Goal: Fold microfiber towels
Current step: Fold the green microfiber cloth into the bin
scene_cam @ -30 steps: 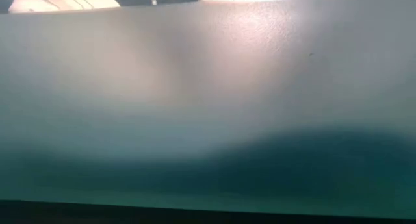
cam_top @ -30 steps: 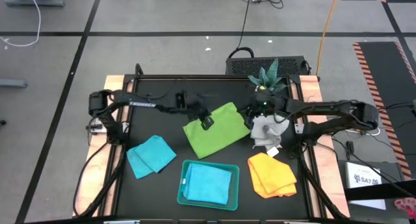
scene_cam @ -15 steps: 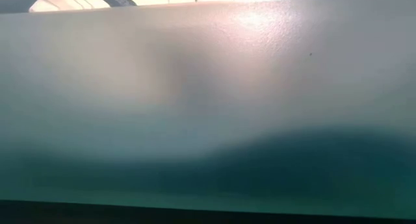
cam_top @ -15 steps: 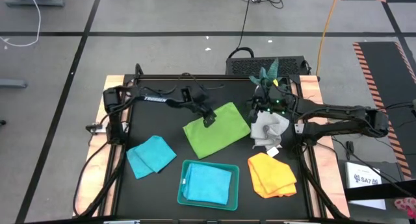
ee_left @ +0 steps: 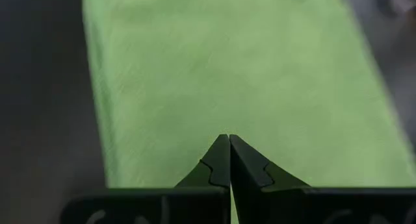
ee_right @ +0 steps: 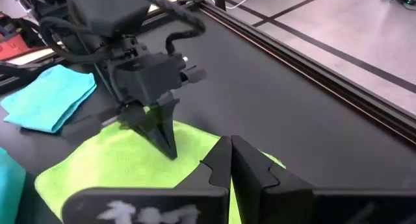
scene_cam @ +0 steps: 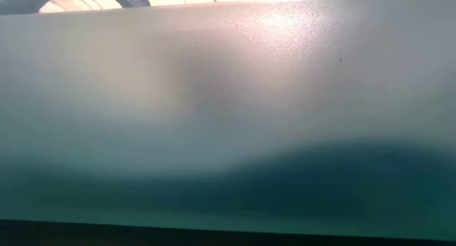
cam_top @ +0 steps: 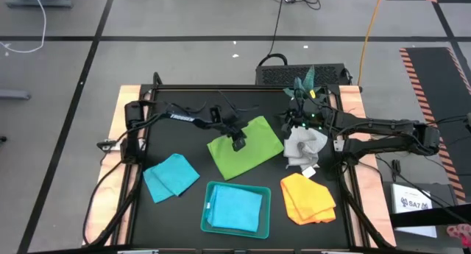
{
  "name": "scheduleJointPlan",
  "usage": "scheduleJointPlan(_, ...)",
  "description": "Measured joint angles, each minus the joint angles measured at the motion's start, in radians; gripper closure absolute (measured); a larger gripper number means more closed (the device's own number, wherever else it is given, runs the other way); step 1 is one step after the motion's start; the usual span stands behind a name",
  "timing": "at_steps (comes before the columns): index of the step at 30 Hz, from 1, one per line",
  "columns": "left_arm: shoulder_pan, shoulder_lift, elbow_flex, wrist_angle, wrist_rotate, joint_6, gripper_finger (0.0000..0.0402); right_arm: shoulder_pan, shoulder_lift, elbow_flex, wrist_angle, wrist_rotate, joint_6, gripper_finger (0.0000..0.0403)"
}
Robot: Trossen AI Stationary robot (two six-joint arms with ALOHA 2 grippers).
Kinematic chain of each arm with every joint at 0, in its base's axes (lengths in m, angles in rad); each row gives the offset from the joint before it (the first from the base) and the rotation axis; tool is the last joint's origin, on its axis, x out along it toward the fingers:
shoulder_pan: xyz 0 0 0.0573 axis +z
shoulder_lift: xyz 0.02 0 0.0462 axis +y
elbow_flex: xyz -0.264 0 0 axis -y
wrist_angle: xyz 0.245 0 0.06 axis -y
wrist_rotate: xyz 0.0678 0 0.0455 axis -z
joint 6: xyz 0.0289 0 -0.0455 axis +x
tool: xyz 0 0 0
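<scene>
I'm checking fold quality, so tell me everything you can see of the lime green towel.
The lime green towel is a soft, fuzzy cloth lying flat on the black table, folded into a tilted rectangle. The left gripper, fingers shut, is over its left part. The grey-white towel lies at its right edge.

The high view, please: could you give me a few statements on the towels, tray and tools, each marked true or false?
1. A turquoise towel lies inside the teal tray. True.
2. The left tool is open over the yellow-orange towel. False: it is shut, over the lime green towel.
3. The pale grey-white towel lies crumpled beside the green one. True.
4. The right tool grips the grey-white towel. False: it is shut on nothing, near the green towel's far corner.
</scene>
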Motion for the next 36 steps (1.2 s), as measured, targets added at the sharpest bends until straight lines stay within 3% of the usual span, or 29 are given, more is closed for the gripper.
scheduleJointPlan(4, -0.001, 0.01, 0.001, -0.015, -0.086, 0.002, 0.0401, 0.0, 0.0, 0.0, -0.007, 0.0, 0.006, 0.0403)
scheduleJointPlan(8, -0.001, 0.01, 0.001, -0.063, -0.234, -0.03, 0.0401, 0.0, 0.0, 0.0, -0.016, 0.0, 0.006, 0.0403)
scheduleJointPlan(16, 0.009, 0.002, 0.006, -0.228, -0.328, -0.154, 0.0401, 0.0, 0.0, 0.0, -0.023, -0.001, 0.003, 0.0403)
scheduleJointPlan(29, 0.002, -0.048, 0.003, -0.609, -0.242, -0.403, 0.0401, 0.0, 0.0, 0.0, -0.023, -0.008, -0.028, 0.0403)
scheduleJointPlan(33, 0.005, -0.109, 0.006, -0.574, -0.277, -0.408, 0.0401, 0.0, 0.0, 0.0, -0.026, -0.031, -0.028, 0.0403)
scheduleJointPlan(36, 0.011, -0.157, 0.028, -0.438, -0.317, -0.363, 0.0401, 0.0, 0.0, 0.0, -0.037, -0.039, -0.032, 0.0403)
